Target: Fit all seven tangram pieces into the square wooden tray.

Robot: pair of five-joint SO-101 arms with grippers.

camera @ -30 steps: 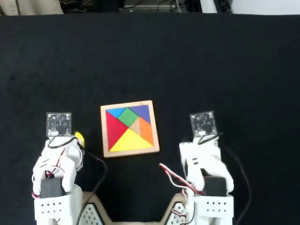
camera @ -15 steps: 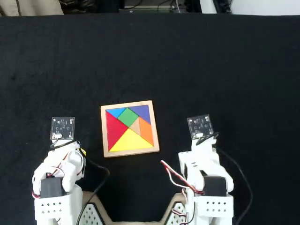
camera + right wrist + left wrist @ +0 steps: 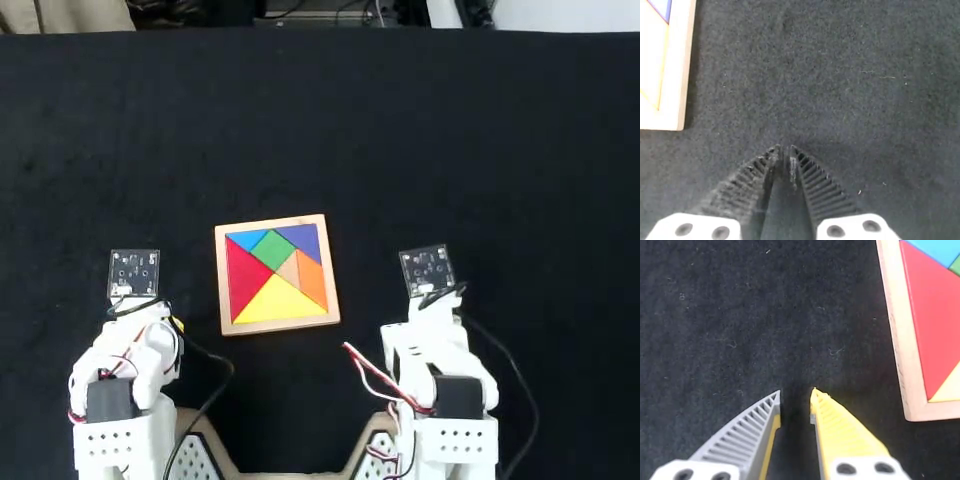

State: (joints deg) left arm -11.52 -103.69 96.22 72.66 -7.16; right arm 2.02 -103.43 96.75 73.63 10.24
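The square wooden tray (image 3: 276,325) lies on the black cloth between the two arms. Its pieces fill it edge to edge: red (image 3: 243,280), yellow (image 3: 276,301), blue (image 3: 248,240), green (image 3: 272,251), purple (image 3: 301,238), orange (image 3: 313,281) and tan (image 3: 290,268). My left gripper (image 3: 796,392) hangs over bare cloth beside the tray's rim (image 3: 892,330), its grey and yellow fingers a narrow gap apart with nothing between them. My right gripper (image 3: 783,149) is shut over bare cloth, off the tray's other side (image 3: 684,65).
Black cloth covers the whole table, with wide free room beyond and to both sides of the tray. The left arm (image 3: 130,345) and right arm (image 3: 437,345) sit folded near the front edge, each about a hand's width from the tray.
Both arms drew back a little toward their bases a second ago and have since stayed still. The tray and its pieces have not moved.
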